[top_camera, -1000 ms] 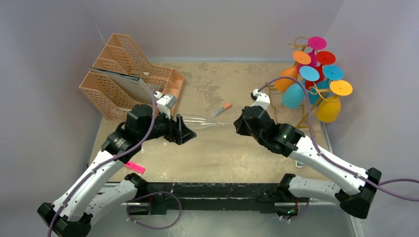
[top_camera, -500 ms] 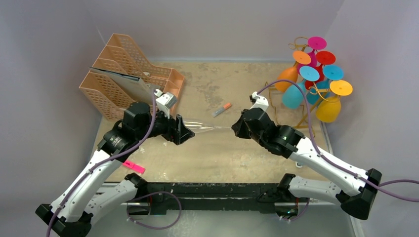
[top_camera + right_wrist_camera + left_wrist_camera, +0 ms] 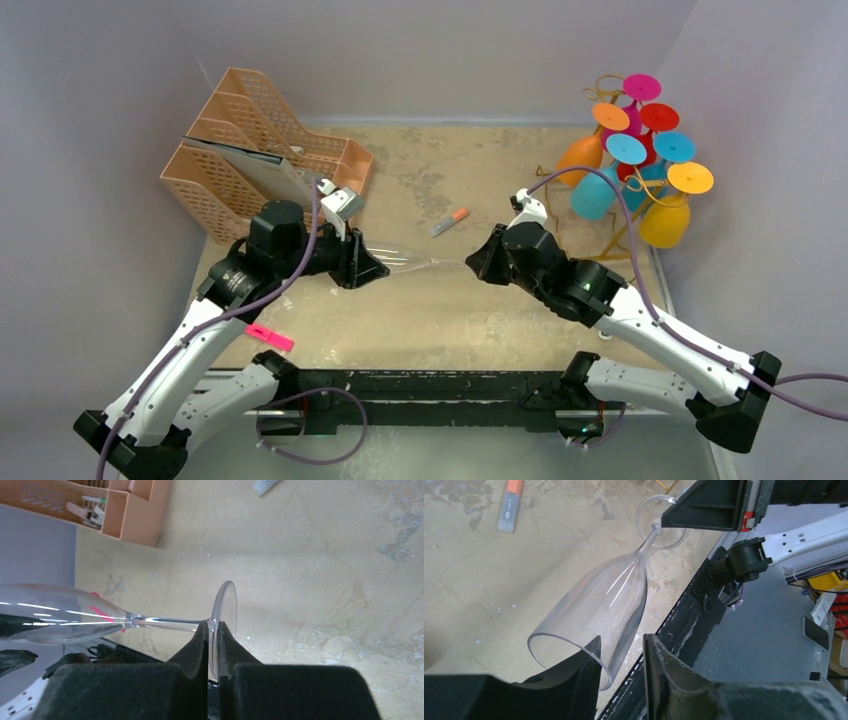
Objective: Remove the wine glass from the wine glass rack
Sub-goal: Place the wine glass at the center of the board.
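Clear, long-stemmed wine glass (image 3: 412, 262), hard to see: it is showing only as faint highlights at mid-frame in the top view. In the right wrist view its bowl (image 3: 60, 615) is running off the left edge. The lower part of its foot is disappearing between the black pads.
Axis of the glass: it is lying roughly level over the tan table (image 3: 430, 320). Its long axis is running left to right across the top frame, mouth pointing left, round foot pointing right.
Place of the glass: it is hanging well apart from the thin gold wire rack (image 3: 622, 230) at upper right, which is carrying coloured glasses.
Jaws of the right gripper (image 3: 472, 265): they are pinching the foot's edge.
Jaws of the left gripper (image 3: 621, 650): they are standing slightly parted, straddling the bowl's wall at the mouth, a sliver of gap showing.
Peach plastic lattice organiser (image 3: 260, 150): it is sitting at upper left.
Grey marker with an orange cap (image 3: 450, 221): it is lying just above the stem in the top frame.
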